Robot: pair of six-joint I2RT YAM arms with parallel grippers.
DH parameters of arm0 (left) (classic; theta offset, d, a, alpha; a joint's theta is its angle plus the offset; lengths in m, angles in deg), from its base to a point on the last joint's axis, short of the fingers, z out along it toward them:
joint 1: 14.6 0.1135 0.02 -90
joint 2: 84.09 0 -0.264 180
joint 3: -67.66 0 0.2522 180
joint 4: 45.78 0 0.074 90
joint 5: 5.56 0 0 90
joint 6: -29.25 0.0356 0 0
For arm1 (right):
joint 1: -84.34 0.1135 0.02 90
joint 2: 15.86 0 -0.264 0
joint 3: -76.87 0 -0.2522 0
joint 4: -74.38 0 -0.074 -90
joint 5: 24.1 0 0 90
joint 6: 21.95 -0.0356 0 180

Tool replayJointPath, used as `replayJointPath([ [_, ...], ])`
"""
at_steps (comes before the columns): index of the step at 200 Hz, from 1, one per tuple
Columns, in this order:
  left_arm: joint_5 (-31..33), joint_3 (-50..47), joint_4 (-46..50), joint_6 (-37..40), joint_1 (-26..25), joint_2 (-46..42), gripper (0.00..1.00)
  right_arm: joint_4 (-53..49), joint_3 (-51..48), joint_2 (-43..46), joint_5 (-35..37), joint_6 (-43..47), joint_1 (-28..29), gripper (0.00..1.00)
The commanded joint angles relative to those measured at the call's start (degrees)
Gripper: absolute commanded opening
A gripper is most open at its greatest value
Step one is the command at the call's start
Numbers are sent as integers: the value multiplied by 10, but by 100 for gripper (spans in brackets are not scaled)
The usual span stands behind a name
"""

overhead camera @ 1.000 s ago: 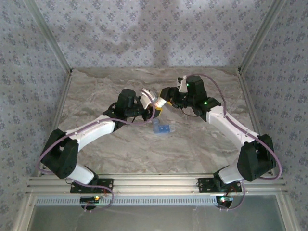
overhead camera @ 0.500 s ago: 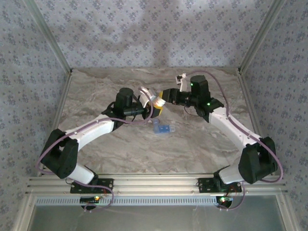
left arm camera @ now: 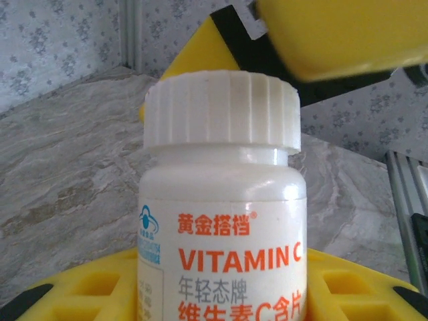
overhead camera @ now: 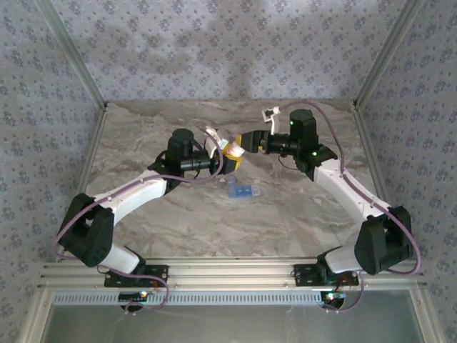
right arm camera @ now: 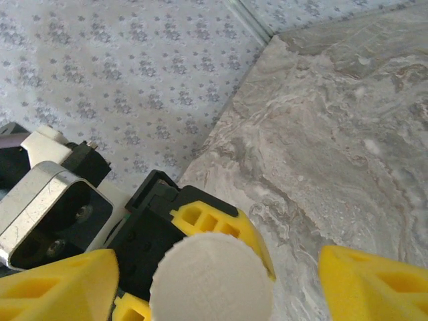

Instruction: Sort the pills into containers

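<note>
From above: a white vitamin bottle (overhead camera: 230,149) is raised over the far middle of a grey marbled table (overhead camera: 178,221). The left gripper (overhead camera: 228,153) comes at the bottle from the left. The right gripper (overhead camera: 243,145) meets it from the right. The blue translucent pill box (overhead camera: 241,191) lies flat on the table, on the near side of the bottle and slightly right of it. It sits apart from the bottle and from both grippers. Whether any pills are in its compartments is too small to tell.

Left wrist camera: the bottle stands upright and close, its label reading "VITAMIN C" in orange. Its ribbed white cap (left arm camera: 222,110) is on. The left gripper's yellow fingers (left arm camera: 87,294) press the bottle's lower sides, grasping it. Another yellow finger (left arm camera: 334,33), the right gripper's, hangs above and just right of the cap.

Right wrist camera: looking down onto the cap's round top (right arm camera: 210,281). The right gripper's yellow fingers (right arm camera: 60,284) stand on either side of the cap with a gap on each side, released and not touching it.
</note>
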Motion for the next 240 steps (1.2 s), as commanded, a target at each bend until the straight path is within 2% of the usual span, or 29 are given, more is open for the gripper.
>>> replayJointPath([
  [1, 24, 10, 14, 20, 4, -13, 0, -15, 21, 12, 26, -57, -18, 86],
  [48, 96, 11, 53, 80, -10, -14, 0, -92, 33, 12, 97, -164, -43, 88],
  [54, 98, 13, 53, 81, -11, -14, 0, -101, 33, 14, 106, -170, -43, 92],
  [58, 99, 13, 54, 81, -10, -12, 0, -103, 32, 15, 111, -169, -43, 99],
  [73, 101, 12, 54, 83, -12, -11, 0, -115, 31, 17, 127, -162, -42, 99],
  [132, 102, 20, 59, 93, -18, 2, 0, -56, 9, -7, 100, -203, -28, 99],
  [240, 103, 32, 66, 99, -27, 14, 0, -30, 24, -50, 111, -217, 45, 66],
])
